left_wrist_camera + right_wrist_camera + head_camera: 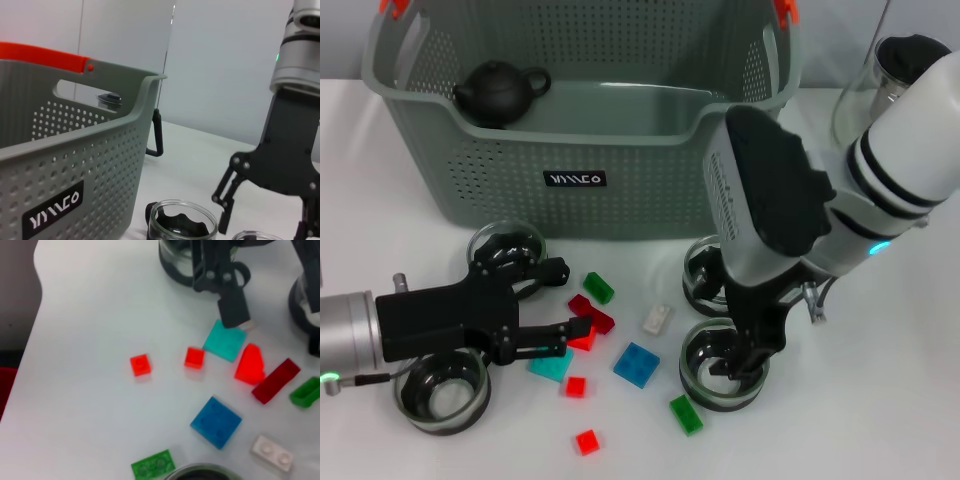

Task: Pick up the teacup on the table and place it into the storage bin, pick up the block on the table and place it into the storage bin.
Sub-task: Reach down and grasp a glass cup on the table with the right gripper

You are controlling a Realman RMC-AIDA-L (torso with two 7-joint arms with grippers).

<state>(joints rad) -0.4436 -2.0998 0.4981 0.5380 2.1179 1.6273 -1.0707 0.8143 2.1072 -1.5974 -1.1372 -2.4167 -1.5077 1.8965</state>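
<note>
- Teacup (724, 372) first, or a block?
- Neither looks to be in hand yet, I think. The right gripper (748, 362) is down at the nearest glass teacup, on the table in front of the storage bin (620, 150). Its fingers stand apart; the left wrist view suggests they straddle the rim. Nothing is lifted yet.
- And the left gripper (572, 300)?
- Low over the scattered blocks, fingers spread, with the bright red block (582, 338) and the dark red block (592, 312) near its tips. In the right wrist view 1 finger hovers above the edge of the teal block (225, 340).
- So what does the next move call for?
- My guess: the right fingers close on the cup wall, then lift straight up, high enough to clear the bin's front rim. The cup is smooth, clear glass with a dark insert, so I expect it to be slippery.
- The blocks?
- Small, hard, studded plastic, lying flat and close together. A pinch has to single out 1.
- And the bin?
- Grey-green perforated plastic with orange clips. A black teapot (500, 92) already sits inside.
</note>
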